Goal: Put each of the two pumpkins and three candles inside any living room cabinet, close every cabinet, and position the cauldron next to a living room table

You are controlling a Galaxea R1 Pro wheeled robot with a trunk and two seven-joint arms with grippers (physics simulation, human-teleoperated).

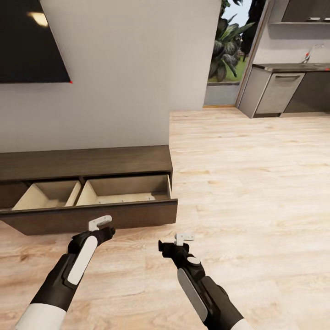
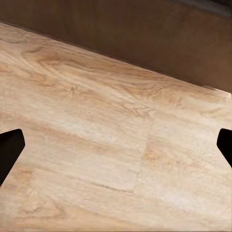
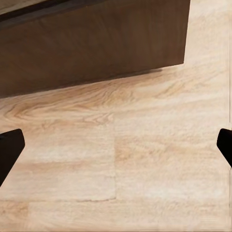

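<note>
The long dark-brown cabinet (image 1: 91, 160) stands against the wall, with its wide drawer (image 1: 91, 217) pulled out. The left beige compartment inside it looks empty; the right one has some small whitish things on its bottom. My left gripper (image 1: 101, 223) hovers open just in front of the drawer front, above the wood floor. My right gripper (image 1: 184, 238) is open too, slightly nearer me and off the drawer's right end. In the left wrist view the dark fingertips (image 2: 9, 150) stand wide apart over floorboards, with the cabinet front (image 2: 145, 38) beyond. The right wrist view shows the drawer's corner (image 3: 96, 43). Pumpkins, candles, cauldron and table are out of view.
A black TV screen (image 1: 27, 41) hangs on the wall above the cabinet. Light wood floor (image 1: 252, 183) stretches to the right toward grey kitchen units (image 1: 279, 91) and a glazed opening with plants (image 1: 227, 50).
</note>
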